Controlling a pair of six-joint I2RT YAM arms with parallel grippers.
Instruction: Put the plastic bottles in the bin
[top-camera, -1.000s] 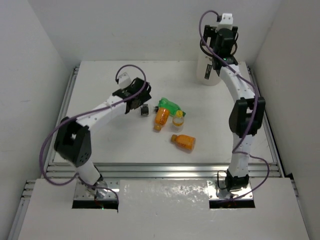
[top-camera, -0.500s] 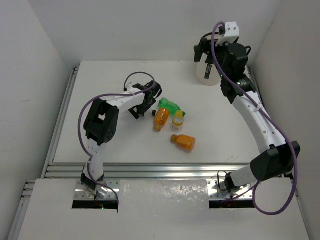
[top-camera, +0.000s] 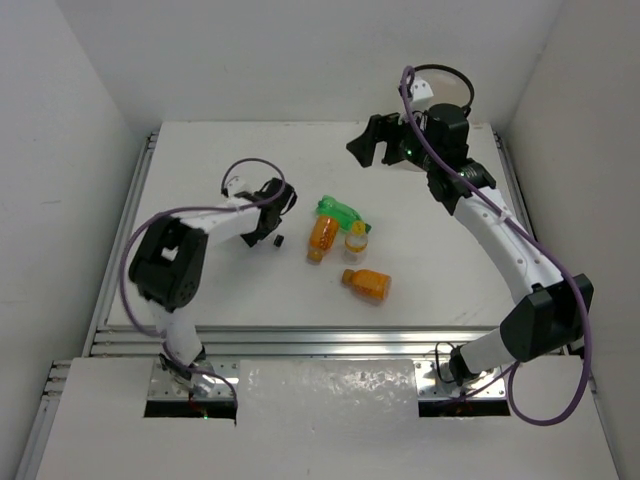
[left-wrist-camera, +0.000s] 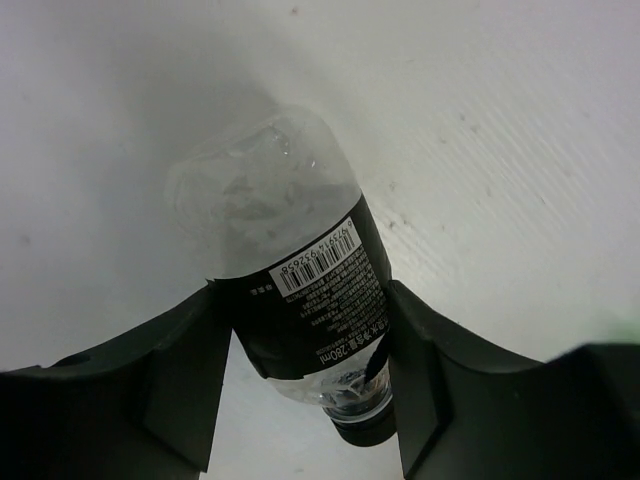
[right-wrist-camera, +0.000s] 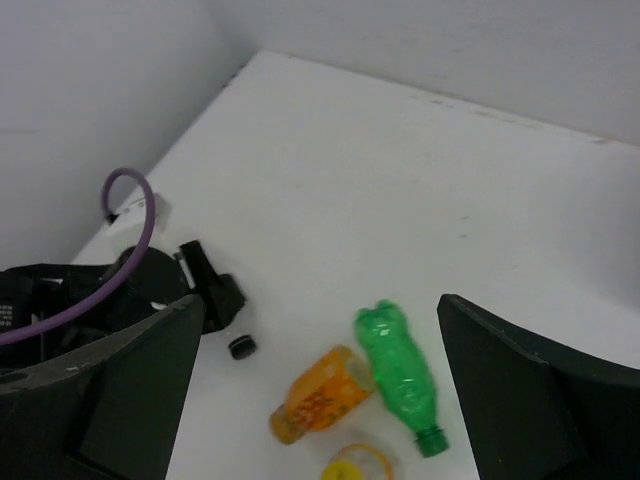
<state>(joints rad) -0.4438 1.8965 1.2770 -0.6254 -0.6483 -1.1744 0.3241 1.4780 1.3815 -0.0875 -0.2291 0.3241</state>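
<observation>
A: Plastic bottles (top-camera: 322, 236) lie on the white table (top-camera: 220, 160); shall we take the room first?

B: We shall; plain matt white walls (top-camera: 90, 90) close in three sides, and a ribbed metal rail (top-camera: 300, 335) runs along the table's near edge; the top looks smooth to us, with faint specks.

A: Next the bin (top-camera: 447, 68), at the far right corner; we see only its round black rim and white inside, the right arm (top-camera: 500, 230) crossing its front.

B: The right gripper (top-camera: 372, 146) hangs left of the bin, above the table; its jaws are spread wide, nothing between them.

A: The left gripper (left-wrist-camera: 305, 320) is down near the table's middle; its dark fingers (left-wrist-camera: 150, 390) press both sides of the black label on a clear bottle (left-wrist-camera: 250, 190), crinkled, thin-walled, dark-capped.

B: Right of it we count four in a loose cluster; a green bottle (top-camera: 338, 211), an orange bottle (top-camera: 322, 236) just beside it, a small clear bottle (top-camera: 356, 240) with a yellow cap just beside them; a second orange bottle (top-camera: 367, 284) lies apart, nearer the arms' bases.
</observation>
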